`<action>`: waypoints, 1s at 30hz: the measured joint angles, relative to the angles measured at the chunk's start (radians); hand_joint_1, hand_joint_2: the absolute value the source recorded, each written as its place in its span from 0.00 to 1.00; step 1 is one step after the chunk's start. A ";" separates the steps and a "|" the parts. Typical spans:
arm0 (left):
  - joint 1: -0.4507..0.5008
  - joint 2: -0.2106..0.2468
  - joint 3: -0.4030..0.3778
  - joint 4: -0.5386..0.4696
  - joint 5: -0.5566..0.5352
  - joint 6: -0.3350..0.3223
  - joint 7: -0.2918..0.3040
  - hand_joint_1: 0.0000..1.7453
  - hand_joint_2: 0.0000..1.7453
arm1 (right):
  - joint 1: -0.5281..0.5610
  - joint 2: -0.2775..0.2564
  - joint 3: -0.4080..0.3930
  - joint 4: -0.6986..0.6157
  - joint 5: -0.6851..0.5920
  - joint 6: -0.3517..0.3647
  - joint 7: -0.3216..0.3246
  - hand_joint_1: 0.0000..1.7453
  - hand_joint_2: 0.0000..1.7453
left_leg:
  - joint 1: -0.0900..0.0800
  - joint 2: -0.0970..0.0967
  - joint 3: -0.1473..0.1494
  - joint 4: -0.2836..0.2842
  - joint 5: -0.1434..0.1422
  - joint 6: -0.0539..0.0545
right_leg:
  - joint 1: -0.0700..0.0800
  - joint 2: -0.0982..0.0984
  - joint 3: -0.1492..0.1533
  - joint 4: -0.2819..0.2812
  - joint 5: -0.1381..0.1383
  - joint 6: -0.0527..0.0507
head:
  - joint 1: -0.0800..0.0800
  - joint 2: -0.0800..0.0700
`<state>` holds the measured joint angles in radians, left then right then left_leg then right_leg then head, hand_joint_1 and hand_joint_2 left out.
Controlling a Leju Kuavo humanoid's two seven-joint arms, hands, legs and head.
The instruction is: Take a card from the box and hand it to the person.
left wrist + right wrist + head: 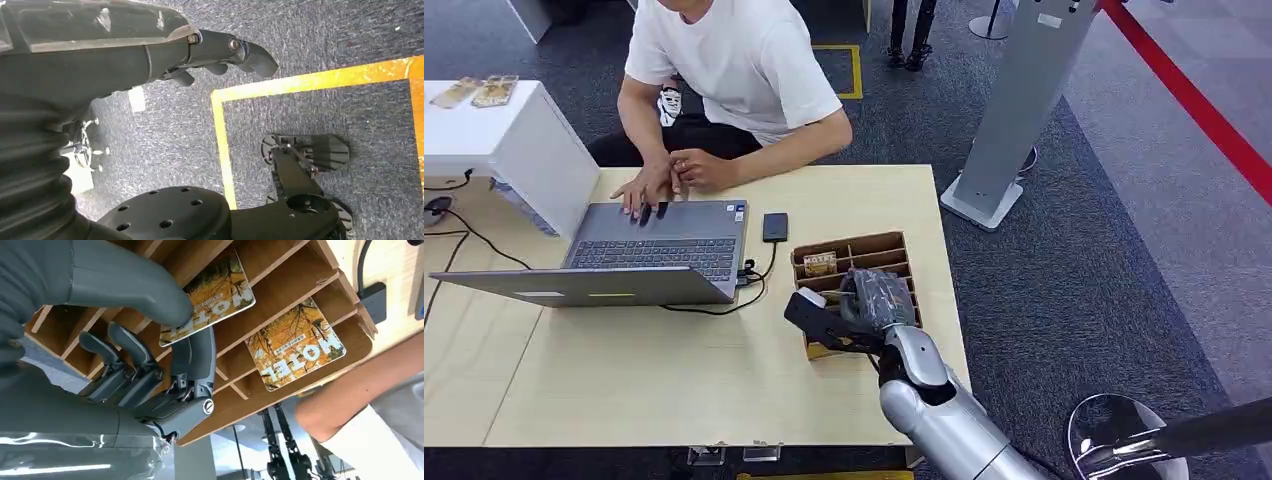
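Right wrist view shows our right robot hand (150, 370) inside the box (300, 295), pinching one card (212, 300) between thumb and finger. We think the grab is made, but the card is still in its slot. We still have to lift it out and pass it to the person (724, 60) at the laptop (654, 245). We count two cards: the one we pinch, and a second card (297, 342) lying in a slot nearby. One box sits on the worktop (624, 370). Our left robot hand (220, 55) hangs over the floor, fingers open, holding nothing.
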<state>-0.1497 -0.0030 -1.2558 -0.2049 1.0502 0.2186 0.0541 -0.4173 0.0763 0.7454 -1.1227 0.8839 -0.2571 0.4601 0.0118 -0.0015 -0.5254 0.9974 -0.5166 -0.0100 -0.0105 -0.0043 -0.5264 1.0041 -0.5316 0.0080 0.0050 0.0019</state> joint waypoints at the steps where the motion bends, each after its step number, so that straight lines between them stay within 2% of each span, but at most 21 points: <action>1: 0.000 0.000 0.000 0.000 0.000 0.000 0.000 0.00 1.00 | 0.000 0.000 0.000 0.000 0.000 0.000 0.000 0.96 1.00 | 0.000 0.000 0.000 0.000 0.000 0.000 | 0.000 0.000 0.000 0.000 0.000 0.000 | 0.000 0.000; 3: 0.000 0.000 0.000 0.000 0.000 0.000 0.000 0.00 1.00 | 0.000 0.000 0.000 0.000 0.000 0.000 0.000 0.97 1.00 | 0.000 0.000 0.000 0.000 0.000 0.000 | 0.000 0.000 0.000 0.000 0.000 0.000 | 0.000 0.000; 5: -0.001 0.000 0.000 0.000 0.000 0.000 0.000 0.00 1.00 | 0.000 0.000 0.000 0.000 0.000 0.000 0.000 0.91 1.00 | 0.000 0.000 0.000 0.000 0.000 0.000 | 0.000 0.000 0.000 0.000 0.000 0.000 | 0.000 0.000; 11: -0.002 0.000 -0.008 0.000 -0.008 0.000 0.000 0.00 1.00 | 0.000 0.000 0.000 0.002 0.001 -0.004 -0.001 0.91 1.00 | 0.000 0.000 0.000 0.000 0.000 0.000 | 0.000 0.000 0.000 0.000 0.000 0.000 | 0.000 0.000; 18: -0.006 0.000 -0.017 0.000 -0.011 0.012 0.001 0.00 1.00 | 0.006 -0.001 -0.002 0.010 0.029 -0.065 -0.034 0.91 1.00 | 0.000 0.000 -0.001 0.000 0.000 0.000 | 0.000 0.000 -0.001 0.000 0.000 0.000 | 0.000 0.000; 20: -0.006 0.000 -0.017 0.000 -0.011 0.013 0.001 0.00 1.00 | 0.012 -0.001 -0.003 0.004 0.042 -0.135 -0.093 0.91 1.00 | 0.000 0.000 -0.001 0.000 0.000 0.000 | 0.000 0.000 -0.001 0.000 0.000 0.000 | 0.000 0.000; 22: -0.005 0.000 -0.017 0.000 -0.010 0.014 -0.002 0.00 1.00 | 0.022 -0.001 -0.005 -0.014 0.054 -0.243 -0.197 0.91 1.00 | 0.000 0.000 -0.001 0.000 0.000 0.000 | 0.000 0.000 -0.001 0.000 0.000 0.000 | 0.001 0.000; 26: -0.003 0.000 -0.017 0.000 -0.005 0.019 -0.013 0.00 1.00 | 0.034 -0.001 -0.010 -0.047 0.063 -0.384 -0.326 0.91 1.00 | 0.000 0.000 -0.001 0.000 0.000 0.000 | 0.000 0.000 -0.001 0.000 0.000 0.000 | 0.000 0.000; 28: -0.003 0.000 -0.017 0.000 0.000 0.019 -0.016 0.00 1.00 | 0.054 0.001 -0.022 -0.083 0.079 -0.427 -0.411 0.91 1.00 | 0.000 0.000 -0.001 0.000 0.000 0.000 | 0.000 0.000 -0.001 0.000 0.000 0.000 | 0.000 0.000; 30: -0.001 0.000 -0.017 0.000 0.003 0.022 -0.018 0.00 1.00 | 0.069 0.003 -0.036 -0.109 0.088 -0.435 -0.466 0.91 1.00 | 0.000 0.000 -0.001 0.000 0.000 0.000 | 0.000 0.000 -0.001 0.000 0.000 0.000 | -0.001 0.000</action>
<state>-0.1509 -0.0031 -1.2730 -0.2049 1.0529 0.2403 0.0366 -0.3482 0.0790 0.7095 -1.2318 0.9720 -0.6920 -0.0062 0.0118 -0.0015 -0.5260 0.9974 -0.5166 -0.0100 -0.0105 -0.0043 -0.5269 1.0041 -0.5316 0.0080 0.0042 0.0019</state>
